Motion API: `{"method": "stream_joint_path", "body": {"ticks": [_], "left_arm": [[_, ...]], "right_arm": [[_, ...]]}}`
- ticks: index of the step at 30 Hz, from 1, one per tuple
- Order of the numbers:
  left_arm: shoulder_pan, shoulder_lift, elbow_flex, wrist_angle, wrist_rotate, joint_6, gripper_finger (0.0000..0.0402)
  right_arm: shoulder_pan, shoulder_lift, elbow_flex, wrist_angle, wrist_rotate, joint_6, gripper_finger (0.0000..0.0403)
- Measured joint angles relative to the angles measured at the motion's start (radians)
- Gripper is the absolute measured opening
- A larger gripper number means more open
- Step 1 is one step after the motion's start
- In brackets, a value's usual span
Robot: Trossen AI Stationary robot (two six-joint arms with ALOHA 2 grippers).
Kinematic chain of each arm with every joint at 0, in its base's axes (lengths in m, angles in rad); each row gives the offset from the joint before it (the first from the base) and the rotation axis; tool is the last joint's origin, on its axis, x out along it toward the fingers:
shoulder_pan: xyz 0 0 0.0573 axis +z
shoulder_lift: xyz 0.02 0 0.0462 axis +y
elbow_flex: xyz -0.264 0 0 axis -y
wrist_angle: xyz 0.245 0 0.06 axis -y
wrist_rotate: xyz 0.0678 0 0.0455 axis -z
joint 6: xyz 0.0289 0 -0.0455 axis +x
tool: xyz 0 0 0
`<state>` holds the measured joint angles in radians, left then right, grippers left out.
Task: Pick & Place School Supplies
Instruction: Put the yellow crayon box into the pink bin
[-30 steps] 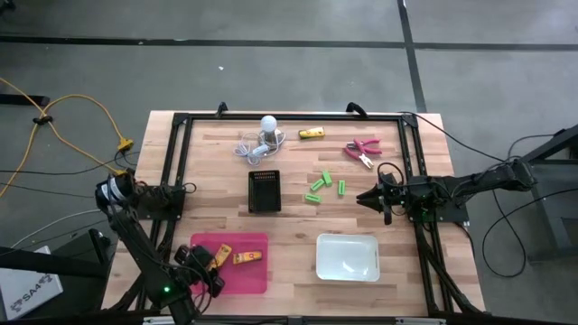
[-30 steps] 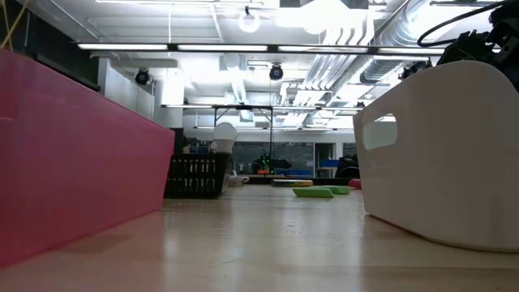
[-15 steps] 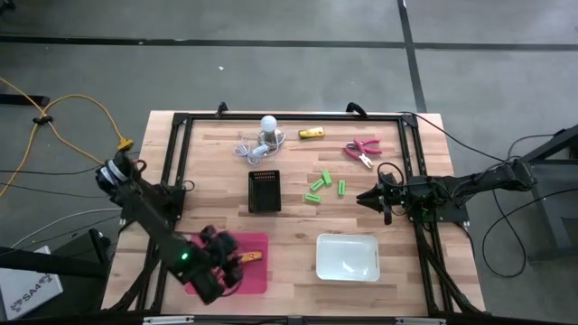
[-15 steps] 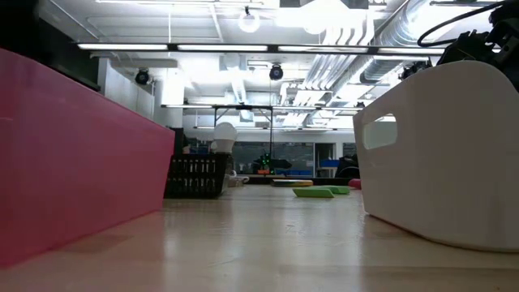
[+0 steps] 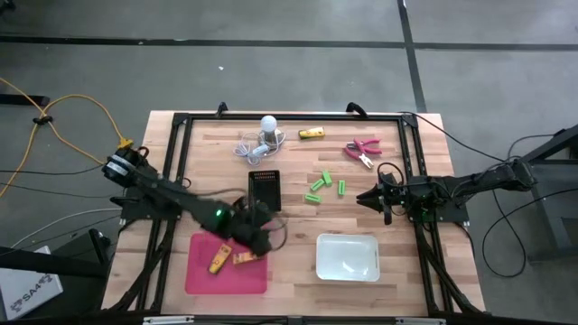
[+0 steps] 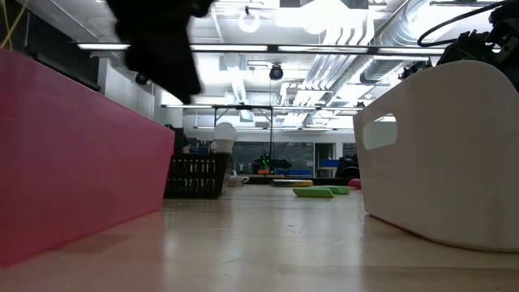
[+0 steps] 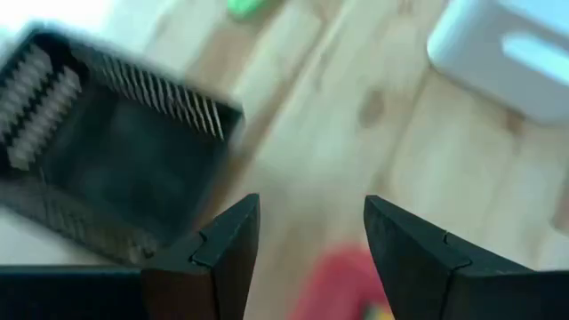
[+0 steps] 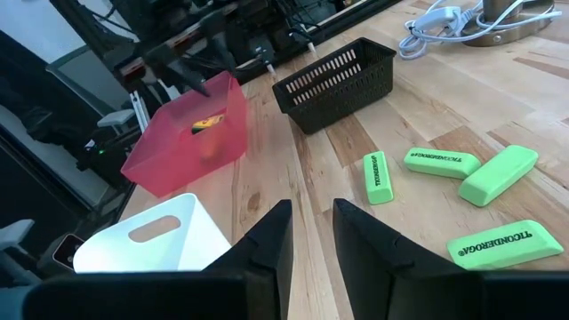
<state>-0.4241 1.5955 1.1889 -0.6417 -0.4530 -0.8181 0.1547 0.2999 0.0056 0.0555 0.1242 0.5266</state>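
Above the pink bin's [image 5: 194,271] far-right corner, left pincer [image 5: 260,235] hangs open w/ nothing held. Two yellow-orange pieces [image 5: 233,260] lie inside. Right pincer [image 5: 366,198] near green erasers [image 5: 326,184], slightly apart, empty.

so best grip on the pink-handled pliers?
Probably the pink-handled pliers at the pivot, where handles and jaws meet and it's narrowest. Come straight down from above: it lies flat on the table, handles splayed, nothing touching it. The right gripper is nearest.

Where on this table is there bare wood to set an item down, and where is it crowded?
Free: the strip between the black basket and white bin, and the left edge beside the pink bin. Crowded: the far side, around the green pieces, pink-handled tool and bulb.
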Motion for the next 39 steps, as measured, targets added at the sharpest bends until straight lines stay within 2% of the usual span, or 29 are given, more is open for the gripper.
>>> {"method": "stream_joint_path", "body": {"ticks": [6, 13, 15, 18, 23, 28, 35, 39], "left_arm": [[0.176, 0.002, 0.000, 0.068, 0.150, 0.174, 0.0198], [0.326, 0.004, 0.000, 0.171, 0.220, 0.411, 0.0198], [0.368, 0.004, 0.000, 0.232, 0.267, 0.469, 0.0198], [0.431, 0.011, 0.001, 0.312, 0.356, 0.531, 0.0198], [0.525, 0.040, 0.002, 0.385, 0.390, 0.608, 0.0198], [0.614, 0.080, 0.011, 0.421, 0.474, 0.656, 0.0198], [0.718, 0.164, 0.154, 0.414, 0.545, 0.771, 0.0198], [0.754, 0.248, 0.301, 0.313, 0.552, 0.815, 0.0198]], "right_arm": [[0.000, 0.000, 0.000, 0.000, 0.000, 0.000, 0.0072], [0.000, 0.000, 0.000, 0.000, 0.000, 0.000, 0.0072], [0.000, 0.000, 0.000, 0.000, 0.000, 0.000, 0.0072], [0.000, 0.000, 0.000, 0.000, 0.000, 0.000, 0.0072], [0.000, 0.000, 0.000, 0.000, 0.000, 0.000, 0.0072], [0.000, 0.000, 0.000, 0.000, 0.000, 0.000, 0.0072], [0.000, 0.009, 0.000, 0.000, 0.001, 0.000, 0.0072], [0.000, 0.010, 0.000, 0.001, 0.002, 0.000, 0.0072]]}}
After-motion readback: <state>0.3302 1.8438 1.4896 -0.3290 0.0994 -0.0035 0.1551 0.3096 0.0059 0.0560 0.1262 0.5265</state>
